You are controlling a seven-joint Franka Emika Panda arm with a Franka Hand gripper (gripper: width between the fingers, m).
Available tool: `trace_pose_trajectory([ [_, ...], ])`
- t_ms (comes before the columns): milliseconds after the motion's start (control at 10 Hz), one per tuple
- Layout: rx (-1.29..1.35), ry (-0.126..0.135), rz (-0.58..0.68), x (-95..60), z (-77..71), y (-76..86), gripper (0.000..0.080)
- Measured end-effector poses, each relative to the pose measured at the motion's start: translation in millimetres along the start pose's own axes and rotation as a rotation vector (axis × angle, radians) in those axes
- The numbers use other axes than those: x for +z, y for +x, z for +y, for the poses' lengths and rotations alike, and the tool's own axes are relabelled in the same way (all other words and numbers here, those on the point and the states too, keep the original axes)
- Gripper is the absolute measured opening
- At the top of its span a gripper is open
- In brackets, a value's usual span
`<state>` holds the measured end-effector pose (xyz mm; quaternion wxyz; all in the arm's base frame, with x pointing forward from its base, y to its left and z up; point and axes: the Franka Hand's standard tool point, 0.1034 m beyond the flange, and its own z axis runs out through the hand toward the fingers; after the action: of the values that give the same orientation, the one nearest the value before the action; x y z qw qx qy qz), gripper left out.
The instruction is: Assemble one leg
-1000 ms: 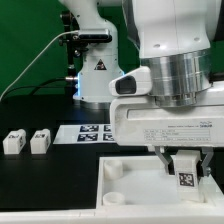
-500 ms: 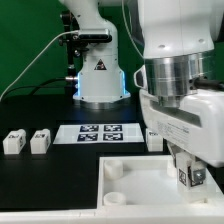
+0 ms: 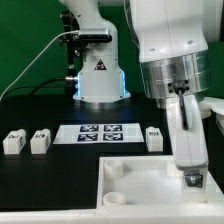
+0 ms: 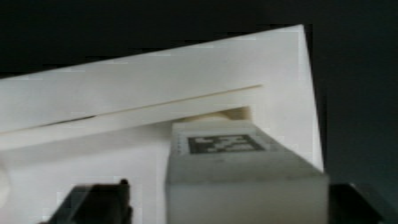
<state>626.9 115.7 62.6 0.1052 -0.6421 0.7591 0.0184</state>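
The leg (image 3: 193, 180) is a small white plastic post with a black-and-white square tag on its face. In the exterior view only its lower tagged end shows, just below the gripper's (image 3: 192, 176) fingertips, over the large white tray (image 3: 140, 180) near the tray's edge on the exterior view's right. In the wrist view the same leg (image 4: 228, 165) stands in the space between the two dark fingers (image 4: 98, 202), its tag facing the camera and its white body running down toward the tray's pale surface (image 4: 125, 100).

The pincer is open wide around this leg, one finger on each side of it, with a gap visible between the pads and the plastic. Whether the leg's foot touches the tray cannot be told.

Three more legs of the same kind stand on the black table (image 3: 30, 175), all beyond the tray. Two sit side by side, one (image 3: 13, 142) and its neighbour (image 3: 39, 141), well apart from the tray toward the exterior view's left. The third (image 3: 154, 139) stands just beside the marker board (image 3: 100, 133), on its side nearer the arm. The marker board itself lies flat just beyond the tray's far edge. A round corner socket (image 3: 112, 169) shows in the tray's far corner on the exterior view's left.
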Motion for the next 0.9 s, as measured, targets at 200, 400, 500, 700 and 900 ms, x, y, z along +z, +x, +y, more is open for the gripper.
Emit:
trace_pose_trajectory([
  [200, -0.331, 0.005, 0.009, 2.7, 3.7, -0.1, 0.064],
  [400, -0.676, -0.008, 0.03, 1.7, 4.1, -4.6, 0.0648],
  [500, -0.918, -0.015, 0.037, 1.7, 3.1, -0.7, 0.0649],
  [700, -1.175, -0.03, 0.048, 1.3, 2.5, 0.6, 0.0649],
  [900, -1.768, -0.111, 0.106, -5.2, -8.6, -5.9, 0.0649],
])
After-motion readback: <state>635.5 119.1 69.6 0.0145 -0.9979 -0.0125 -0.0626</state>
